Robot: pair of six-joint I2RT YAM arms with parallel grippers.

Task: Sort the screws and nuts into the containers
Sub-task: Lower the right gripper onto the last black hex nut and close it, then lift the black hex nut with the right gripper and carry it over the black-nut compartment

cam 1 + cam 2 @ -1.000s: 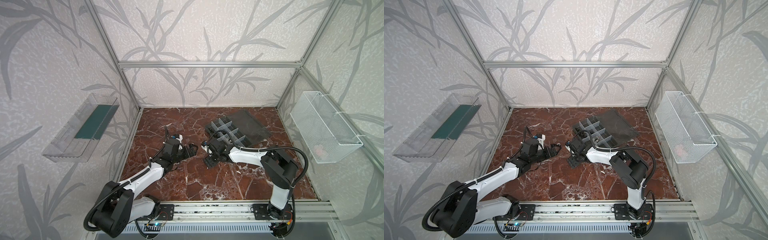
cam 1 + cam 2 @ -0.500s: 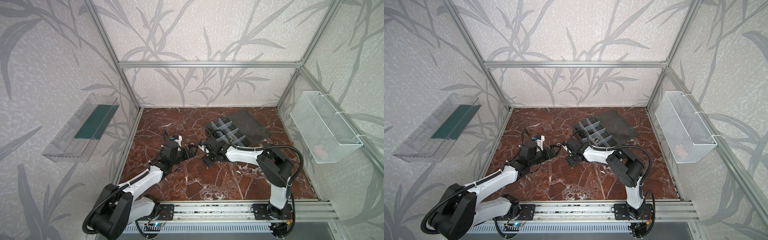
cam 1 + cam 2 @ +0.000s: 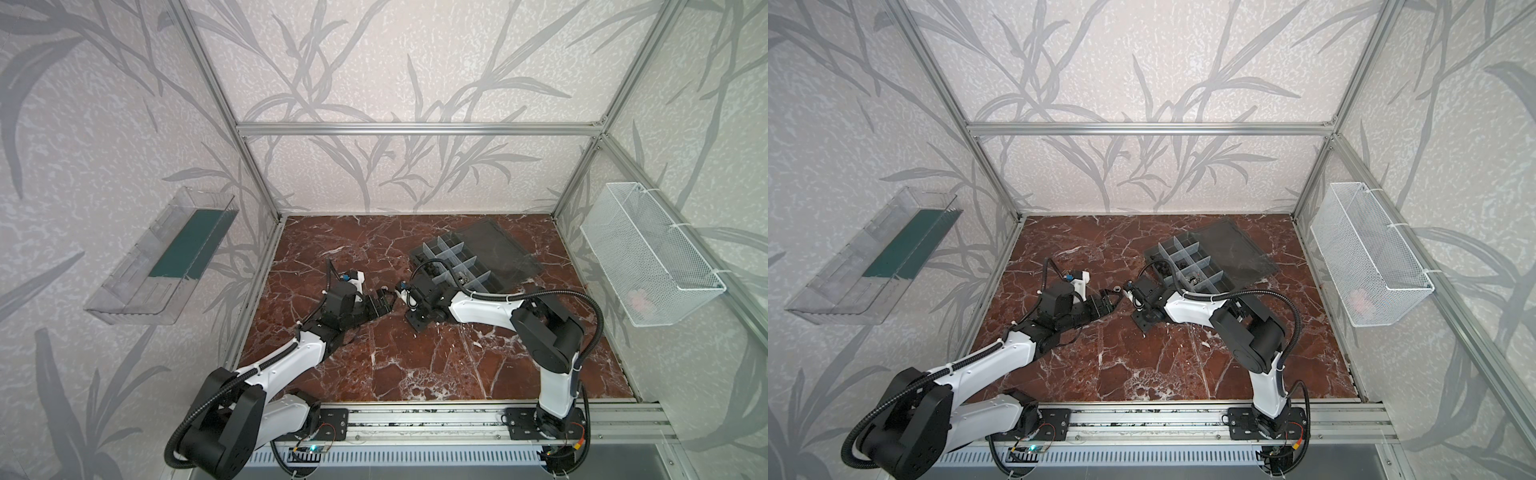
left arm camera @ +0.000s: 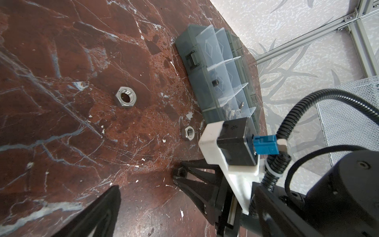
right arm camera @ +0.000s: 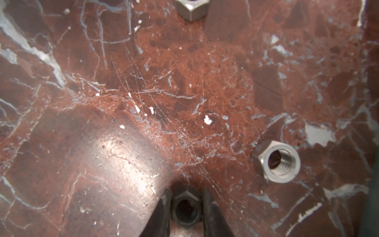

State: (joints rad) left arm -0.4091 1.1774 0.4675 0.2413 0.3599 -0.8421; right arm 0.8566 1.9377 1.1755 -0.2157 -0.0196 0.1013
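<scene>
The right gripper [image 5: 186,192] is reaching down to the worktop [image 3: 415,374] near its middle. Its two black fingers [image 5: 164,211] are clamping a small black nut [image 5: 186,209] from both sides, and the nut is sitting on the marble surface. A smaller silver nut [image 5: 275,161] is lying flat just beside that gripper. A larger silver nut [image 4: 125,100] is lying a little further off, apart from both.

The left gripper [image 3: 384,300] is hovering low just to the left of the right one and pointing toward it. Its jaws are spread wide and gripping nothing.

The organizer box [image 4: 190,67] is sitting toward the far right corner of the worktop, with its lid [image 3: 498,253] lying open and flat on the side nearer the right wall. Translucent dividers are splitting it into compartments [image 3: 453,266]. One is holding a dark screw [image 4: 215,82], and the next is holding a few silver pieces [image 4: 235,111] too small to name.
</scene>
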